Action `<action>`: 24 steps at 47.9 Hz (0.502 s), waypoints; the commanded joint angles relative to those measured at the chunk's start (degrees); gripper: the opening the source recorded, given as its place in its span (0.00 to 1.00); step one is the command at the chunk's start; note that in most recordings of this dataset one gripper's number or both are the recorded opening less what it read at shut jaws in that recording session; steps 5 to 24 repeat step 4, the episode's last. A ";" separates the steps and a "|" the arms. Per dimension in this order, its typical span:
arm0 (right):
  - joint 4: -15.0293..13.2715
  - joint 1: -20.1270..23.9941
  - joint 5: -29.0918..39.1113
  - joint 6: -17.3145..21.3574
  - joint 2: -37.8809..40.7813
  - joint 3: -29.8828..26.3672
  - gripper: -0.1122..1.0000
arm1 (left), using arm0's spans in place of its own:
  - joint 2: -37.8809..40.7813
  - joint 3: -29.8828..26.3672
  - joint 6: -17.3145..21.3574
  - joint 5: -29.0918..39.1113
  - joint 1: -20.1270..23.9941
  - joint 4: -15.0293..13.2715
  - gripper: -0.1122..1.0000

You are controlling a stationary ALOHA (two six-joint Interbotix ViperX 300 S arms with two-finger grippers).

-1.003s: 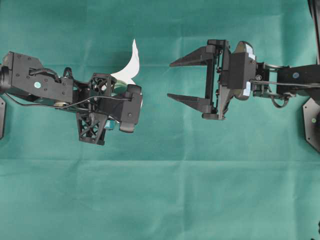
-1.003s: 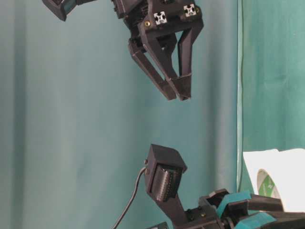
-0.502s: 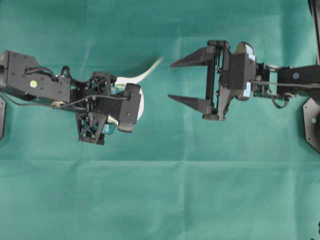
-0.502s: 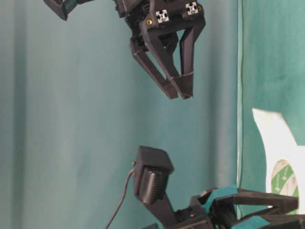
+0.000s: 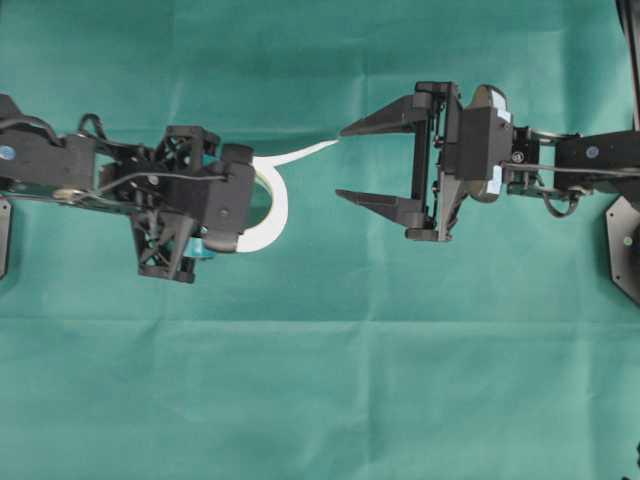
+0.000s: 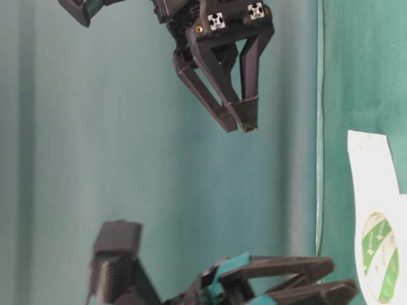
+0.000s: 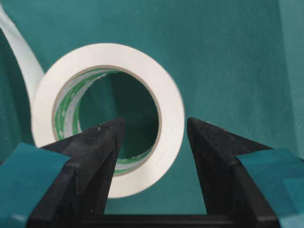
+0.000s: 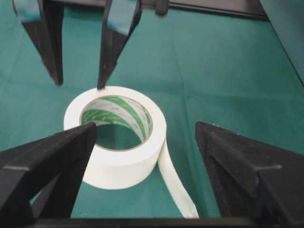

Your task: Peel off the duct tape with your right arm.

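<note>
Tape roll (image 8: 115,138) lies flat on green cloth (image 5: 320,400), strip (image 5: 300,153) trailing right; left gripper (image 7: 152,137) open beside it, holding nothing; right gripper (image 5: 338,162) wide open, empty

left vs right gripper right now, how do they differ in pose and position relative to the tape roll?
1. The left gripper is right at the duct tape, partly covering it from above; the right gripper stands off across bare cloth.
2. One left gripper finger points down just behind the roll's rim; the right gripper's upper fingertip meets only the loose strip's end.

Shared: both are open, and neither grips the roll.
</note>
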 commanded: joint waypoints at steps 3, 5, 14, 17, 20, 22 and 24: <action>0.09 0.18 -0.53 0.09 -1.32 -1.14 0.67 | -3.34 -0.09 0.00 -0.62 0.00 -0.09 0.62; 0.09 0.18 -0.53 0.00 -1.32 -1.23 0.67 | -3.69 0.00 0.09 -0.79 0.00 -0.09 0.62; 0.09 0.18 -0.53 0.00 -1.32 -1.23 0.67 | -3.69 0.00 0.09 -0.79 0.00 -0.09 0.62; 0.09 0.18 -0.53 0.00 -1.32 -1.23 0.67 | -3.69 0.00 0.09 -0.79 0.00 -0.09 0.62; 0.09 0.18 -0.53 0.00 -1.32 -1.23 0.67 | -3.69 0.00 0.09 -0.79 0.00 -0.09 0.62; 0.09 0.18 -0.53 0.00 -1.32 -1.23 0.67 | -3.69 0.00 0.09 -0.79 0.00 -0.09 0.62; 0.09 0.18 -0.53 0.00 -1.32 -1.23 0.67 | -3.69 0.00 0.09 -0.79 0.00 -0.09 0.62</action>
